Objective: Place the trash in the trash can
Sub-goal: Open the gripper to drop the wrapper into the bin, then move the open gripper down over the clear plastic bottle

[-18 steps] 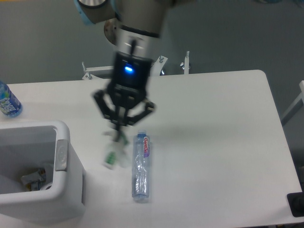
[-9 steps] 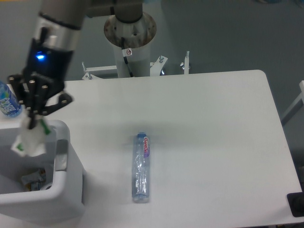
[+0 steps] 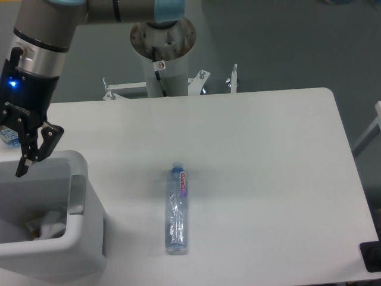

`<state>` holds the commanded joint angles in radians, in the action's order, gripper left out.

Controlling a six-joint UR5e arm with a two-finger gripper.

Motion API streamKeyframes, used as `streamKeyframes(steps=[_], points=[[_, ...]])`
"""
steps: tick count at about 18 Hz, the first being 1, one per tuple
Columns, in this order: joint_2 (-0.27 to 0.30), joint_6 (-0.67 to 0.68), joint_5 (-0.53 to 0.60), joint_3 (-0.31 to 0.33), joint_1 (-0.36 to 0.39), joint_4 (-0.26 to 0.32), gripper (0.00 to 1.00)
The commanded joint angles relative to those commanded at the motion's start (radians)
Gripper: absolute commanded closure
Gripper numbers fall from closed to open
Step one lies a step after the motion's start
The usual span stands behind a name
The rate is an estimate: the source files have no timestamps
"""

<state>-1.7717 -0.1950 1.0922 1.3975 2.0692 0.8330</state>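
At the left edge of the white table (image 3: 256, 149), near its front corner: the large white plastic rectangular trash can (image 3: 77, 202) with thick rounded rim, holding a small crumpled white wrapper (image 3: 52, 221) low inside, beside some other scraps too indistinct to name. Above the can's far rim: the black two-finger gripper (image 3: 33, 155) of the arm, jaws spread apart and empty, nothing between the fingers. Behind the gripper, at the far-left edge: a sliver of a clear bottle with blue label (image 3: 7, 136), mostly hidden by the wrist. Further right, toward the middle of the table and closer to the front edge: the long flattened clear plastic bottle (image 3: 177, 208) with blue cap and small pink-white label, lying flat, cap pointing to the far edge, well apart from the can and untouched. At the far edge, behind the table: the grey round arm pedestal (image 3: 162, 44).

Judged from this layout: half done. Wrapper apparently inside the can; flattened bottle not yet collected. Left to do: reach the flattened bottle, grip it, carry it to the can, drop it in.
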Motion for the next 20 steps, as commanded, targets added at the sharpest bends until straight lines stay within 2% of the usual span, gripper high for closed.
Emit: streamKeyframes(steps=[7, 10, 12, 16, 20], points=[[-0.035, 0.121, 0.009, 0.005, 0.205, 0.006, 0.00], [-0.080, 0.120, 0.029, 0.011, 0.267, 0.011, 0.00], [-0.119, 0.115, 0.086, 0.000, 0.285, 0.009, 0.00], [-0.218, 0.062, 0.129, -0.005, 0.299, 0.008, 0.00], [-0.288, 0.013, 0.204, 0.012, 0.298, 0.011, 0.00]])
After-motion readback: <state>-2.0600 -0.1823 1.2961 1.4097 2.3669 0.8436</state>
